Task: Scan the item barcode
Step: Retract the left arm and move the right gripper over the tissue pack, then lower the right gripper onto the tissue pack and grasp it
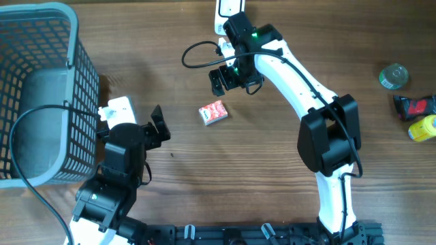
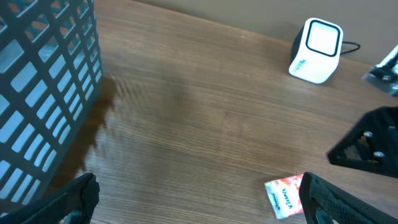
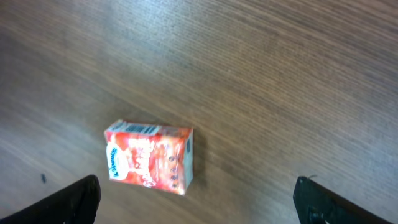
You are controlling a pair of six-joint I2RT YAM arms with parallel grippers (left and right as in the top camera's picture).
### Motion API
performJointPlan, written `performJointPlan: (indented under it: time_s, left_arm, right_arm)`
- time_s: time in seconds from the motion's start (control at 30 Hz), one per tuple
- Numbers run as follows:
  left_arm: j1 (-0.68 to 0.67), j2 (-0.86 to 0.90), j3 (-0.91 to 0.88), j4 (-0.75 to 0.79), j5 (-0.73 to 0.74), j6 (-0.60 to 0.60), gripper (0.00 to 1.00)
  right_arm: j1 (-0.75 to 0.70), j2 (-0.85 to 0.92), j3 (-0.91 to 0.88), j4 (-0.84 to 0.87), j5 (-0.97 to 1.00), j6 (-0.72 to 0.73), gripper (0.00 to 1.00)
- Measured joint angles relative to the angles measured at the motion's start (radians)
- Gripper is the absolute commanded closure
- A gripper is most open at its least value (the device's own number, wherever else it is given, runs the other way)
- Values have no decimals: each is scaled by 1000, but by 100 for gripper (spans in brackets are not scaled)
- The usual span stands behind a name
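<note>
Below the right gripper (image 3: 199,214), between its fingertips and a little ahead of them, the red carton (image 3: 149,155) lies flat on the table (image 3: 298,74). The right jaws stand wide apart with nothing in them. The left gripper (image 2: 199,214) is likewise spread and empty, and the carton sits low beside its right-hand finger.

Barcode: a striped strip on the carton's narrow far edge looks like it, but it is too small to be sure.

Risks, as I judge them:
- The carton is low and flat. If I come down off-centre, one finger could land on top and shove it away rather than straddle it.
- A pinch over the striped edge would cover it, and the scan would fail.
- If it is lifted with the strip turned away from the white scanner (image 2: 317,50), there will be no read.

Surroundings:
- The scanner stands well beyond the left jaws, far right, with its cable behind it.
- The grey basket (image 2: 43,93) fills the left jaws' left side.
- Seen from overhead, only my own right wrist hangs between carton and scanner.
- Well outside the right arm, and out of the way, are a round greenish thing (image 1: 394,76), a red-black pack (image 1: 415,105) and a yellow thing (image 1: 424,128).
</note>
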State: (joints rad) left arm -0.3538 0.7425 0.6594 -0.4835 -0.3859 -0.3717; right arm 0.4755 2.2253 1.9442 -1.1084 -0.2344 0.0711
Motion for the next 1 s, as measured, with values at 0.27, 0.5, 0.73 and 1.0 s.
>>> performJointPlan:
  time_s: [0.27,0.5,0.73,1.0]
  left_arm:
    - [0,-88,0,-6,2,-2,0]
    - [22,-157,0,-79,2,-20,0]
    - [91,-233,0,-144,1,-32,0]
    - [125,-243,0,-166,-1,-34,0]
  right_arm:
    - [12,0,-139,61,-5,42,0]
    - [87,0,-153,102,-8,45,0]
    - [112,0,-153,123,-12,45,0]
    - [110,0,-153,151,-16,48,0]
